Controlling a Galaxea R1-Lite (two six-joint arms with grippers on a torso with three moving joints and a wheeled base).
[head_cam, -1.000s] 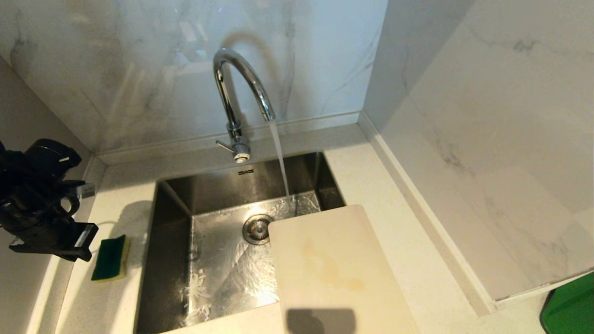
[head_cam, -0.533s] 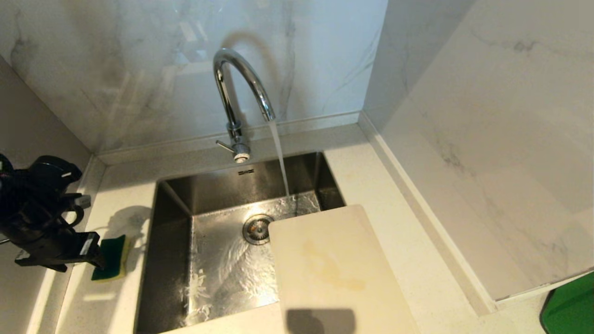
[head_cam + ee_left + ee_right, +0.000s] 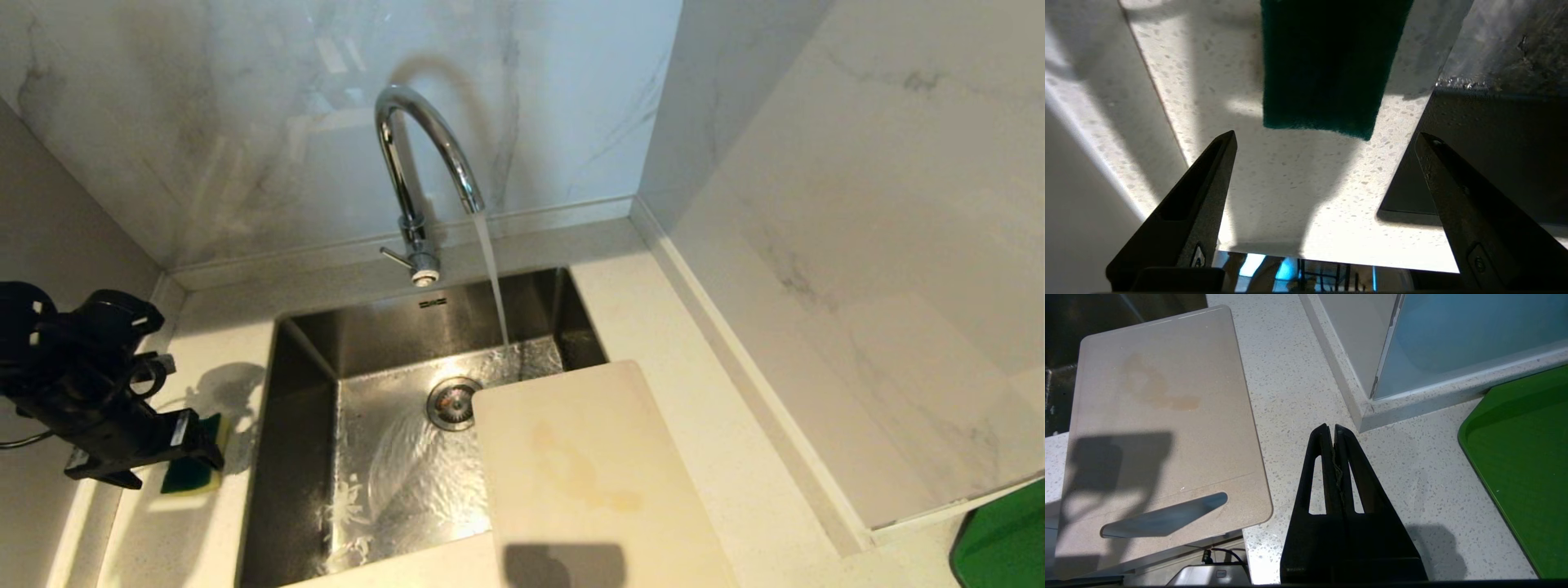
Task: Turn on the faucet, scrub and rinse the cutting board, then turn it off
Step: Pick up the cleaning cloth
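On the surface (image 3: 702, 457) left of the sink (image 3: 384, 457), I have the left hand (image 3: 1327, 139) over the green sponge (image 3: 1327, 65), fingers spread wide with nothing between them. The faucet (image 3: 416, 163) stands behind the sink with water running from its spout. The cutting board (image 3: 588, 482) lies flat across the sink's right front corner, stain facing up. My right hand (image 3: 1334, 428) is clenched, empty, beside the board near a green tray (image 3: 1523, 457).
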